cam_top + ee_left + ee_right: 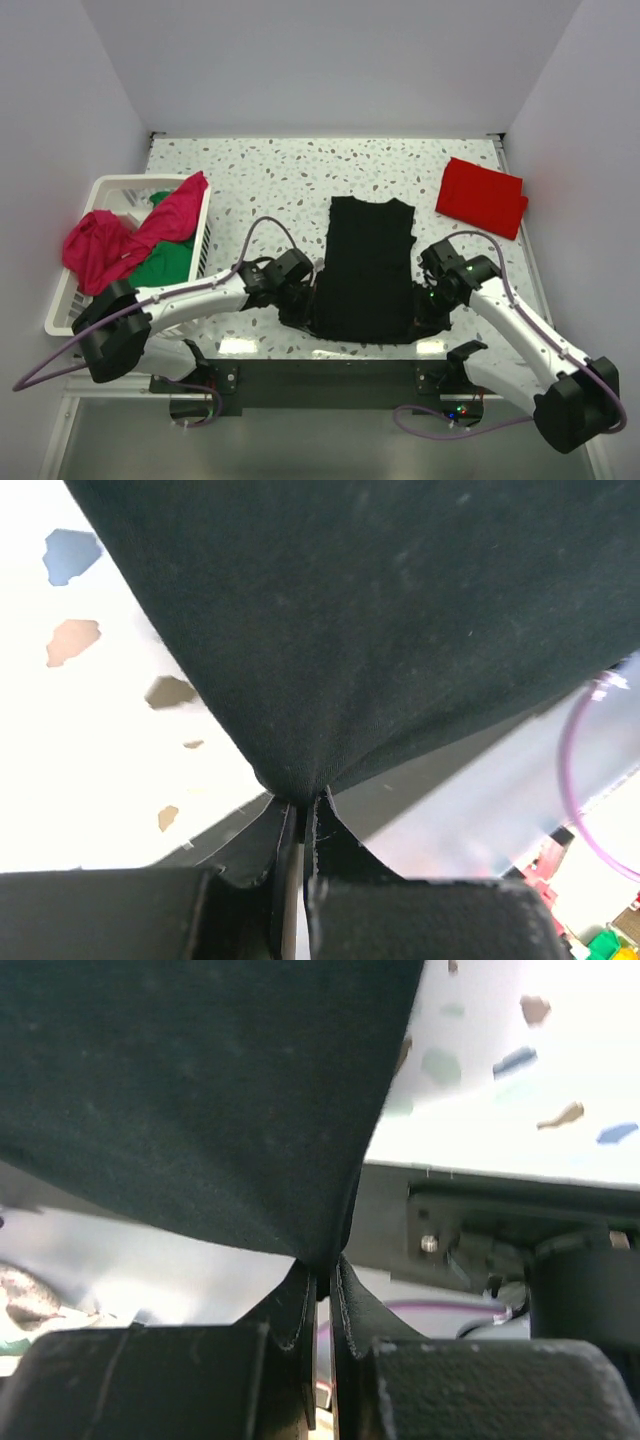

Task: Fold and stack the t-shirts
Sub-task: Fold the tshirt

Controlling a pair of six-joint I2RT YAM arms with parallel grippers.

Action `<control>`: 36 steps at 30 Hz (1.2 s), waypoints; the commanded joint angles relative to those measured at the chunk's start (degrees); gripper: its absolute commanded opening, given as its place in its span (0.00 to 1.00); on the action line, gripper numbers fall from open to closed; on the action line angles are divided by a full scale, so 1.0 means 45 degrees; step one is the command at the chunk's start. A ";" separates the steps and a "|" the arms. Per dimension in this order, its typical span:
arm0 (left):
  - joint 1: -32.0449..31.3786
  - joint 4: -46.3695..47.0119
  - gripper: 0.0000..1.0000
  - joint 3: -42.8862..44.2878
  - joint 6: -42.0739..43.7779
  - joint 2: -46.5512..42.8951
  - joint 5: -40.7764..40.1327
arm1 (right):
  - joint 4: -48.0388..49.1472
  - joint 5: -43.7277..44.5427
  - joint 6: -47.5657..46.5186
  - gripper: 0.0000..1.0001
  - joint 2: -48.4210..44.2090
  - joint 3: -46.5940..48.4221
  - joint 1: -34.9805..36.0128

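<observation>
The black t-shirt (370,265) lies mid-tabletop (270,170), its lower end lifted off the table near the near edge. The left tool (300,810) is clenched on its near-left corner and the right tool (322,1278) on its near-right corner. 1 folded red t-shirt (482,196) sits by the far-right corner. A pink t-shirt (120,240) and a green t-shirt (165,262) lie in the basket (105,185) at the left edge.

Bare speckled tabletop (290,172) lies open beyond the far edge of the spread black cloth t-shirt (370,262), bounded at left by the white slatted plastic laundry basket (118,182) and at far right by the folded red cloth t-shirt (482,197).
</observation>
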 commanded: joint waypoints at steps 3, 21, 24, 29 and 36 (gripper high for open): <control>-0.0031 -0.2342 0.00 0.2219 -0.0342 -0.0881 -0.0551 | -0.3070 0.0826 0.0180 0.00 -0.0935 0.2390 0.0001; 0.2586 -0.1386 0.00 0.6148 0.1941 0.2397 0.0267 | -0.0221 0.3270 0.0084 0.00 0.3300 0.6731 -0.0603; 0.2722 -0.1425 0.00 0.7027 0.2293 0.3316 0.0365 | 0.0267 0.2901 -0.0287 0.00 0.3692 0.6869 -0.1305; 0.3345 -0.1367 0.00 0.8374 0.2685 0.4664 0.0482 | 0.0971 0.2313 -0.1086 0.00 0.4844 0.7336 -0.2554; 0.4284 -0.1192 0.00 0.9802 0.2881 0.6110 0.1300 | 0.1186 0.2078 -0.1733 0.00 0.6797 0.8938 -0.3143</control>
